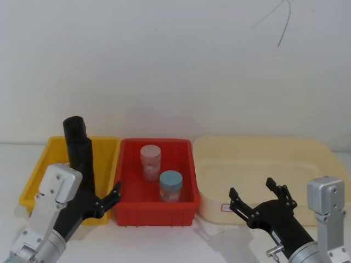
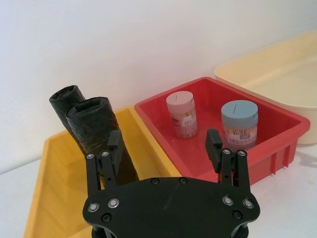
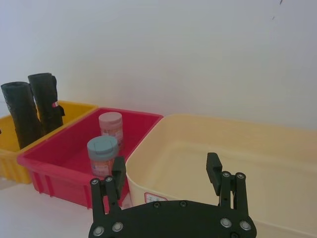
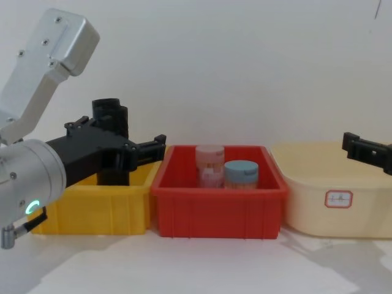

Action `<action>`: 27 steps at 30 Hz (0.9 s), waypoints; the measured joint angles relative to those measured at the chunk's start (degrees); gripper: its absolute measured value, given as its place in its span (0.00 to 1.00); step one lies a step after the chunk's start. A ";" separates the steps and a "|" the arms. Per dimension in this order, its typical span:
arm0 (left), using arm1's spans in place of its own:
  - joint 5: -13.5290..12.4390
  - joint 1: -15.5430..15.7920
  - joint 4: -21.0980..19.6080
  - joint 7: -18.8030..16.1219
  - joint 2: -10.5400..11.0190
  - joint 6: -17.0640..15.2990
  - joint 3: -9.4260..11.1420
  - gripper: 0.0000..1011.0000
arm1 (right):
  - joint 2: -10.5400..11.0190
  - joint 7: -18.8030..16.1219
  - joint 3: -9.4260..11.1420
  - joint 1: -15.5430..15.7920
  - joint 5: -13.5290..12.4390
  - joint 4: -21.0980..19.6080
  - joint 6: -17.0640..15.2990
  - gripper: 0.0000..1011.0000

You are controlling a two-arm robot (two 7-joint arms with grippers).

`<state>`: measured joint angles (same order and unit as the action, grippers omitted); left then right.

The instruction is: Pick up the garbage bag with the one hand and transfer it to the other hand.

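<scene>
We have the left gripper (image 2: 164,143) with its fingers spread wide and nothing between them, reaching over the yellow bin (image 2: 52,191). The garbage bag (image 2: 96,126) stands on end inside that bin, just past the fingertips. In the left wrist view it lines up behind one finger rather than the gap, and we cannot tell whether that finger touches it. A second roll (image 2: 64,99) stands right behind it, so we count two black rolls. We see three bins in a row: yellow, the red bin (image 2: 277,148) and the cream bin (image 1: 258,159). There are two jars in the red one, the pink-lidded jar (image 1: 150,161) and the blue-lidded jar (image 1: 170,185). The right gripper (image 3: 166,163) hangs at the cream bin's front edge, also spread and empty, well apart from the rolls.
</scene>
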<state>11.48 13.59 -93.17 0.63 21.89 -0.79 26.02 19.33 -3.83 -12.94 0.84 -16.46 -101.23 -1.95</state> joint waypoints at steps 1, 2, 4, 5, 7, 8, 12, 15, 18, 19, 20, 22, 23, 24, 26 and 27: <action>0.00 0.00 0.00 0.00 0.00 0.00 0.00 0.99 | 0.00 0.00 0.00 0.00 0.00 0.00 0.00 0.99; 0.00 0.00 0.00 0.00 0.00 0.00 0.00 0.99 | 0.00 0.00 0.00 0.00 0.00 0.00 0.00 0.99; 0.00 0.00 0.00 0.00 0.00 0.00 0.00 0.99 | 0.00 0.00 0.00 0.00 0.00 0.00 0.00 0.99; 0.00 0.00 0.00 0.00 0.00 0.00 0.00 0.99 | 0.00 0.00 0.00 0.00 0.00 0.00 0.00 0.99; 0.00 0.00 0.00 0.00 0.00 0.00 0.00 0.99 | 0.00 0.00 0.00 0.00 0.00 0.00 0.00 0.99; 0.00 0.00 0.00 0.00 0.00 0.00 0.00 0.99 | 0.00 0.00 0.00 0.00 0.00 0.00 0.00 0.99; 0.00 0.00 0.00 0.00 0.00 0.00 0.00 0.99 | 0.00 0.00 0.00 0.00 0.00 0.00 0.00 0.99; 0.00 0.00 0.00 0.00 0.00 0.00 0.00 0.99 | 0.00 0.00 0.00 0.00 0.00 0.00 0.00 0.99; 0.00 0.00 0.00 0.00 0.00 0.00 0.00 0.99 | 0.00 0.00 0.00 0.00 0.00 0.00 0.00 0.99; 0.00 0.00 0.00 0.00 0.00 0.00 0.00 0.99 | 0.00 0.00 0.00 0.00 0.00 0.00 0.00 0.99; -0.01 0.00 0.00 0.00 0.00 0.00 0.00 0.99 | 0.00 0.00 0.00 0.00 0.00 0.00 0.00 0.99; 0.00 0.00 0.00 0.00 0.00 0.00 0.00 0.99 | 0.00 0.00 0.00 0.00 0.00 0.00 0.00 0.99; -0.01 0.00 0.00 0.00 0.00 0.00 0.00 0.99 | 0.00 0.00 0.00 0.00 0.00 0.00 0.00 0.99; -0.01 0.00 0.00 0.00 0.00 0.00 0.00 0.99 | 0.00 0.00 0.00 0.00 0.00 0.00 0.00 0.99; -0.04 0.00 0.00 0.00 -0.03 0.00 -0.01 0.99 | 0.00 0.00 0.00 0.00 0.00 0.00 0.00 0.99; -0.07 -0.02 0.00 -0.03 -0.07 -0.01 -0.05 0.99 | 0.00 0.00 0.00 0.00 0.00 0.00 0.00 0.99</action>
<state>11.42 13.57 -93.17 0.60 21.83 -0.80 25.97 19.33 -3.83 -12.94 0.84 -16.46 -101.23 -1.95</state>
